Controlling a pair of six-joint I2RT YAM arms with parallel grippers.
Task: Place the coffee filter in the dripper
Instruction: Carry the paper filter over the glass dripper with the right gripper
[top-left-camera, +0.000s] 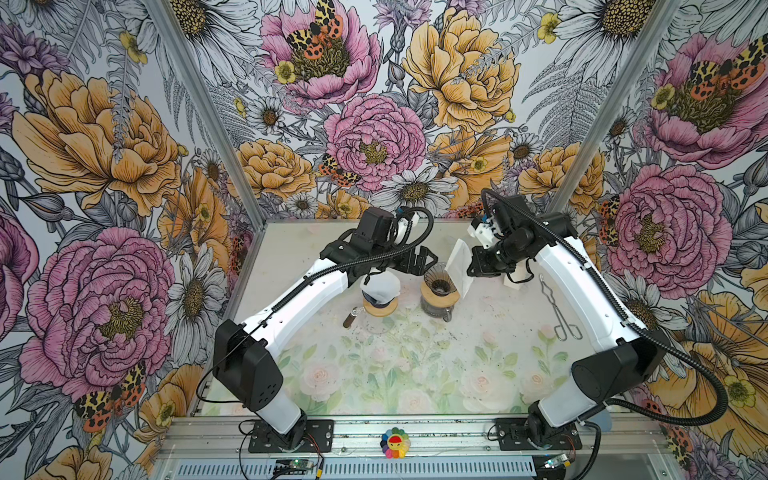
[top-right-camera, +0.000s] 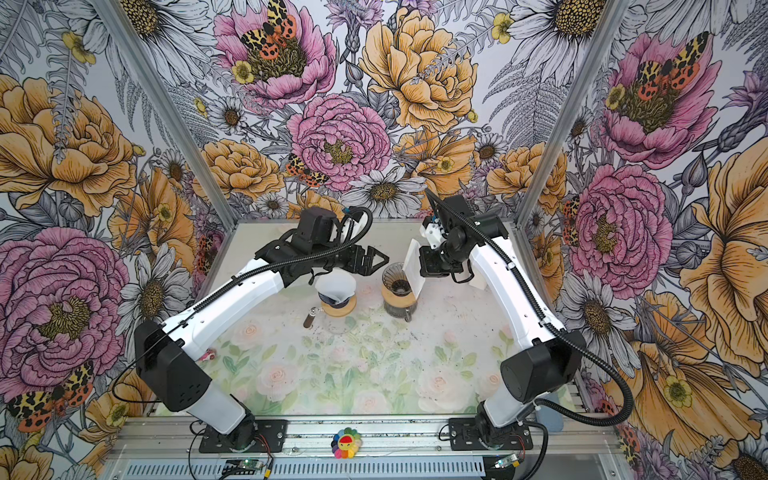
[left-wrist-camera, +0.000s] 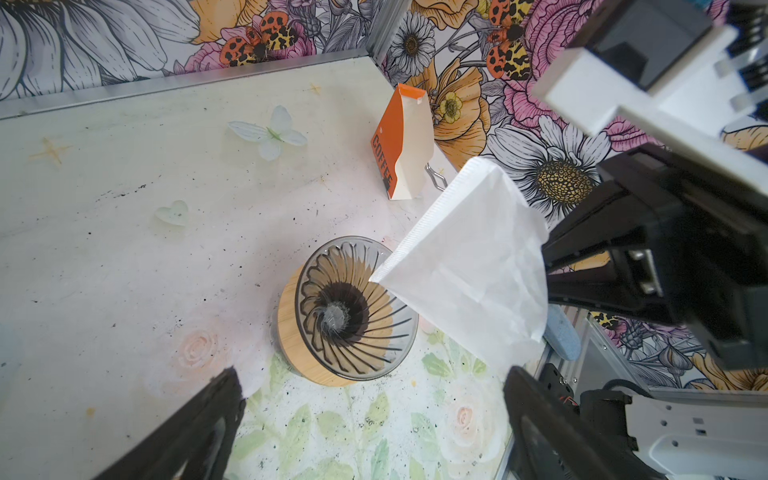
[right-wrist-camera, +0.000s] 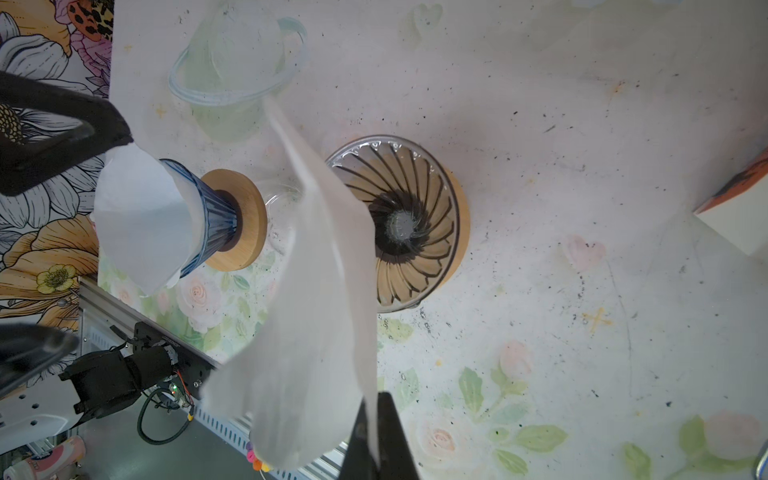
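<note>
While your right gripper pinches the flat-folded white coffee filter by one edge, the paper hangs tilted beside the smoky glass dripper, its tip over the rim. Your left gripper waits nearby, jaws wide apart and empty. Bring the tip over the centre hole, lower gently, and let the cone spread before you release

The right gripper pinches the coffee filter over the dripper rim.
</note>
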